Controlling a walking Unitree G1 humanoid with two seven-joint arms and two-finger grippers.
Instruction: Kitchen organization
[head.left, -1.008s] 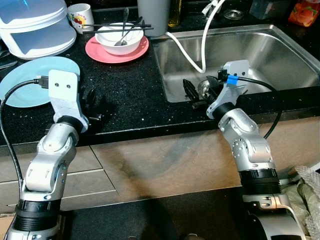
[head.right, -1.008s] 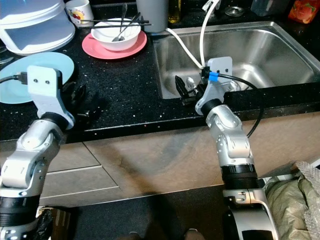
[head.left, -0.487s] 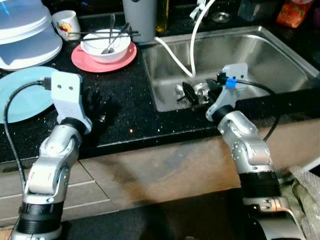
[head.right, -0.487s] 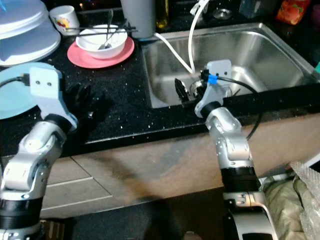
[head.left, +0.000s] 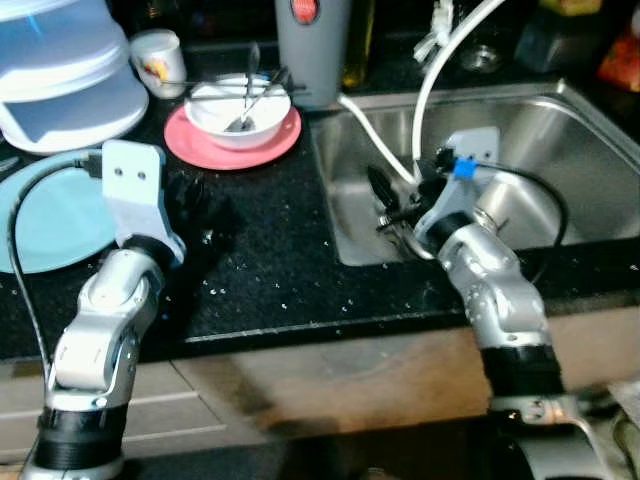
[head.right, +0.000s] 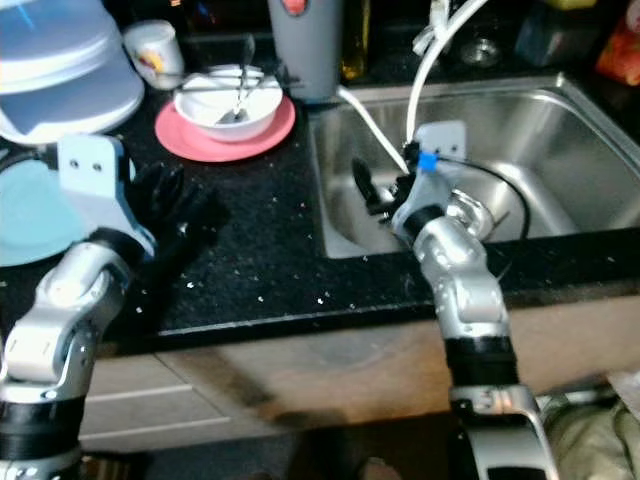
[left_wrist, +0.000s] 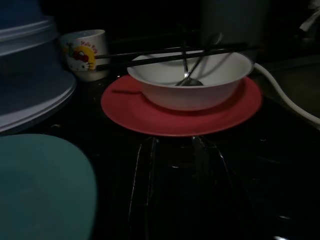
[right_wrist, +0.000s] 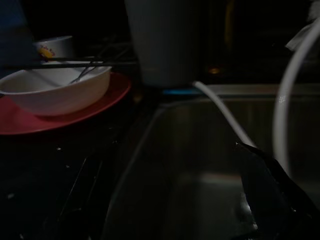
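**Kid:** What is on the shiny black counter (head.left: 270, 260)?

**Helper:** It is black stone with tiny white sparkles. At about 11 o'clock sits a flat round pink plate (head.left: 232, 142). A smooth white bowl (head.left: 240, 103) rests on it. A thin metal spoon (left_wrist: 192, 65) leans inside the bowl, and two long dark chopsticks (left_wrist: 170, 56) lie across its rim.

**Kid:** And the little cup?

**Helper:** A small white cup (head.left: 160, 60) with a cartoon picture stands just beside the plate, at about 10 o'clock. Next to it is a big round cover (head.left: 65, 75), pale blue and white, like plastic. A flat light-blue plate (head.left: 45, 215) lies at 9 o'clock.

**Kid:** Where are the robot's hands?

**Helper:** The left gripper (head.left: 195, 205) hovers over the counter, between the blue plate and the pink plate. Its two long black fingers (left_wrist: 145, 190) point at the pink plate. They are spread a little and hold nothing. The right gripper (head.left: 395, 200) is out over the steel sink (head.left: 560, 130), at about 1 o'clock. Its fingers look parted and I see nothing in them.

**Kid:** What is the sink like?

**Helper:** It is a deep silver box shape, smooth and shiny. A bendy white hose (head.left: 375, 135) curves down into it. A tall grey container (head.left: 312, 45) stands at 12 o'clock, near the sink corner.
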